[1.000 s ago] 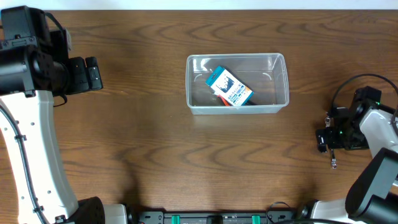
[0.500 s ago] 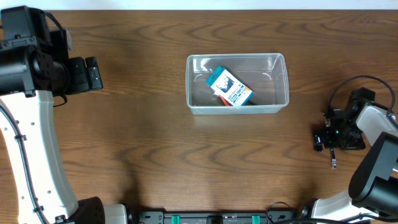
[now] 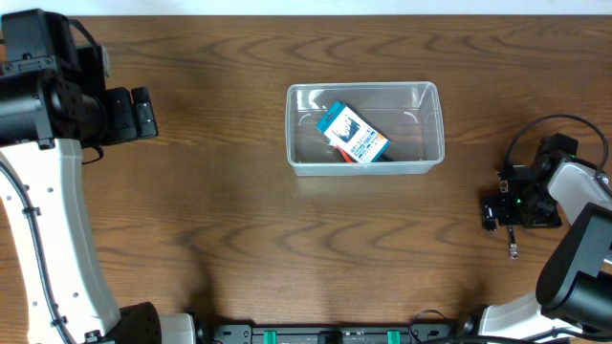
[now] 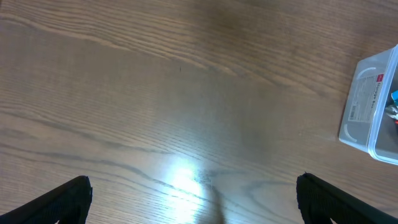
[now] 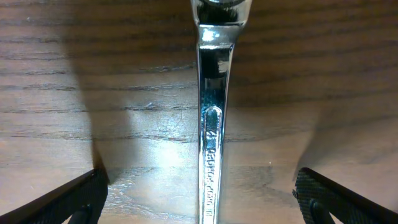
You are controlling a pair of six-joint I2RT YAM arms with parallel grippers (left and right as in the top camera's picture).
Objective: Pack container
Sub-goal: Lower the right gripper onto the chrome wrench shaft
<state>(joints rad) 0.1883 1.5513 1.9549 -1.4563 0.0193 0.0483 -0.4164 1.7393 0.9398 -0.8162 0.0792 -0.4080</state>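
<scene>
Working the pick-up step: straddling a chrome wrench [image 5: 211, 124], flat on the counter [image 3: 239, 220], with the right fingers [image 5: 348, 196] spread wide and gripping nothing yet. Judging the next move: closing on the shank, then carrying to the container [image 3: 411, 139], sitting mid-counter, well apart, holding a blue-and-white box [image 3: 352, 134]. Parking the left fingers [image 4: 56, 199] wide and empty, far left. Noting dark wood grain with glare patches; seeing nothing of the room.
</scene>
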